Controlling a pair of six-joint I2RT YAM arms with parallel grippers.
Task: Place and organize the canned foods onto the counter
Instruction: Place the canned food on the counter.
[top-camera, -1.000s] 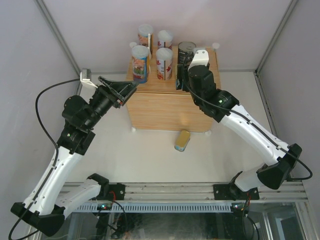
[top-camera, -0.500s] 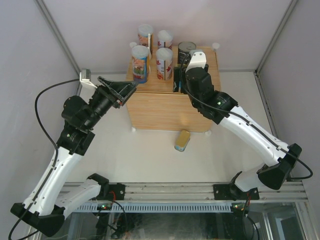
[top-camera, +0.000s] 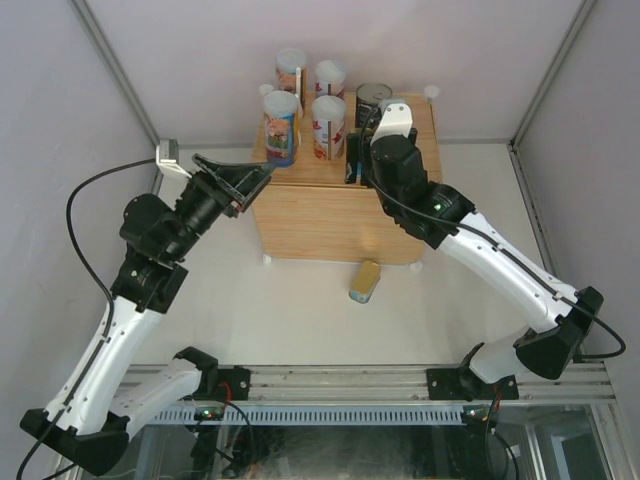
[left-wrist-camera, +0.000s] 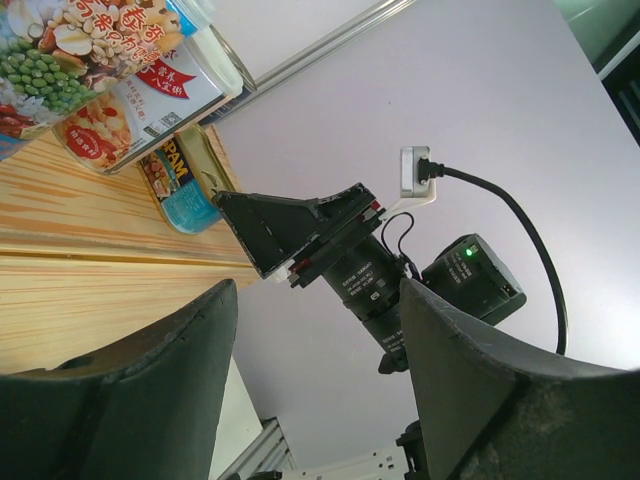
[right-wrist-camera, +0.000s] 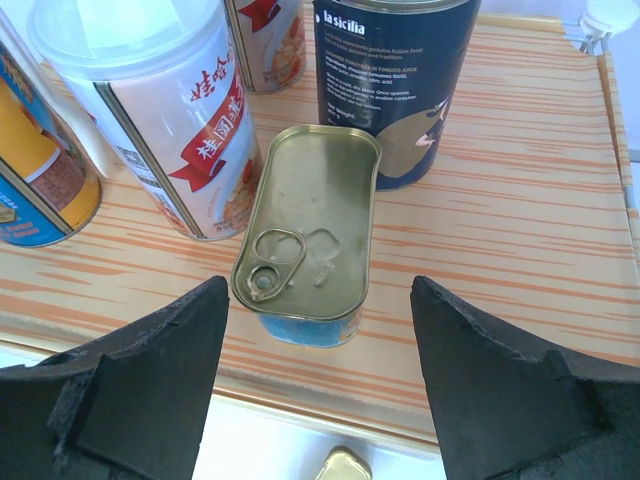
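Four tall white-lidded cans (top-camera: 305, 100) and a dark can (top-camera: 373, 97) stand at the back of the wood-grain counter (top-camera: 335, 220). A flat gold tin (right-wrist-camera: 310, 228) with a blue label lies on the counter in front of the dark can (right-wrist-camera: 395, 80) and beside a white-lidded can (right-wrist-camera: 160, 110). My right gripper (right-wrist-camera: 318, 287) hovers over this tin, open and not touching it. A second gold tin (top-camera: 365, 280) lies on the white floor before the counter. My left gripper (top-camera: 258, 178) is open and empty at the counter's left front corner.
The left wrist view shows a tall can (left-wrist-camera: 110, 70), the gold tin (left-wrist-camera: 185, 185) and my right arm's wrist (left-wrist-camera: 330, 245) across the counter top (left-wrist-camera: 90, 280). Grey walls enclose the workspace; a rail (top-camera: 380, 385) runs along the near edge.
My right gripper has opened wider and shifted slightly left and toward the front above the gold tin, which rests on the counter. The left arm has barely moved.
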